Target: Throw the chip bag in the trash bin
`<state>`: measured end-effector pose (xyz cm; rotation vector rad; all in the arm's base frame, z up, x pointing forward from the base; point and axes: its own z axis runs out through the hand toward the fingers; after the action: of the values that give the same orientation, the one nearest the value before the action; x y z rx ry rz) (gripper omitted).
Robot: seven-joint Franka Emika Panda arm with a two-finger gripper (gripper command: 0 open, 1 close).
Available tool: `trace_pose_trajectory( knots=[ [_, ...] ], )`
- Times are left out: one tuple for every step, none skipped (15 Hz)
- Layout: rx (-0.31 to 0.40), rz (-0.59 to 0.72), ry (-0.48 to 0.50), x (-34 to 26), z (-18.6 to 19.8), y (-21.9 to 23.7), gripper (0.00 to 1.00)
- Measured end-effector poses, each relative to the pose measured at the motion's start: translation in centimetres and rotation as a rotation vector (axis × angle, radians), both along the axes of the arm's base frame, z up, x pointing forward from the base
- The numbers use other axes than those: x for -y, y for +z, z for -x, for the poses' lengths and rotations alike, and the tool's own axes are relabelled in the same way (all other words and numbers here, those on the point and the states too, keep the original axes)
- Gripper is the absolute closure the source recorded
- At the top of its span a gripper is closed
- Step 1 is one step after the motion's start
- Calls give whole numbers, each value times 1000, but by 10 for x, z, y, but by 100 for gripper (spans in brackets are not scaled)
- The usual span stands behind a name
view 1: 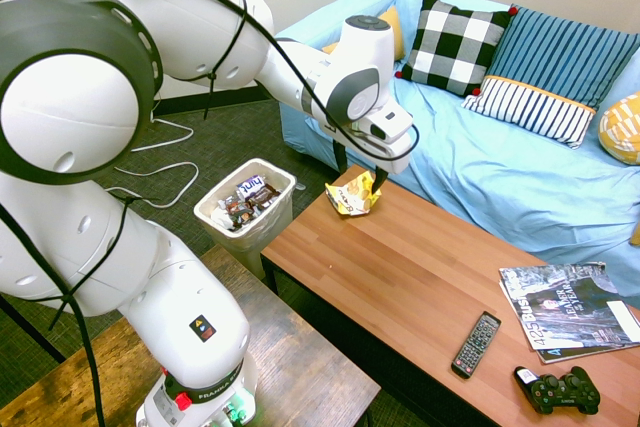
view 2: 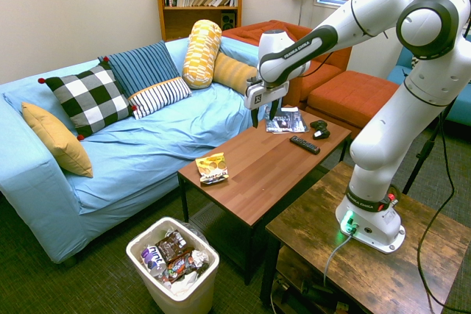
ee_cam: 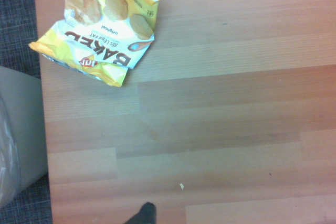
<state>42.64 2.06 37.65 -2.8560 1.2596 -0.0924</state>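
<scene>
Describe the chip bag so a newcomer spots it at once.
Find the light-blue sofa, then the wooden coffee table in front of it. At the table's end nearest the white bin lies a small, crumpled yellow chip bag. It's the only yellow thing on that table; the remote, controller and magazines sit toward the other end.

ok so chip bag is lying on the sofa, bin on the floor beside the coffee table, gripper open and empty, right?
Not the sofa: the chip bag lies on the coffee table, as the second exterior view shows. The rest holds.
</scene>
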Motion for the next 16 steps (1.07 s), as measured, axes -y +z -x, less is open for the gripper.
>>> trace_pose_trajectory(
  knots=[
    [-3,0,0,0,-1,0,0],
    [-6,0,1,-1,-1,-2,0],
    [11,0,2,-4,-4,-5,0],
    [34,-2,5,-6,-10,-11,0],
    [47,-5,7,-8,-17,-21,0],
    [60,-9,10,-8,-27,-32,0],
    [73,-10,18,-8,-40,-42,0],
    [79,-5,31,-10,-55,-52,0],
    [81,-3,46,-12,-71,-61,0],
    [86,3,67,-17,-88,-68,0],
    [91,5,90,-25,-104,-71,0],
    [98,6,114,-36,-120,-75,0],
    [98,10,137,-46,-133,-79,0],
    [92,14,158,-55,-145,-88,0],
    [81,22,175,-62,-158,-99,0],
    [67,27,186,-67,-169,-115,0]
  ],
)
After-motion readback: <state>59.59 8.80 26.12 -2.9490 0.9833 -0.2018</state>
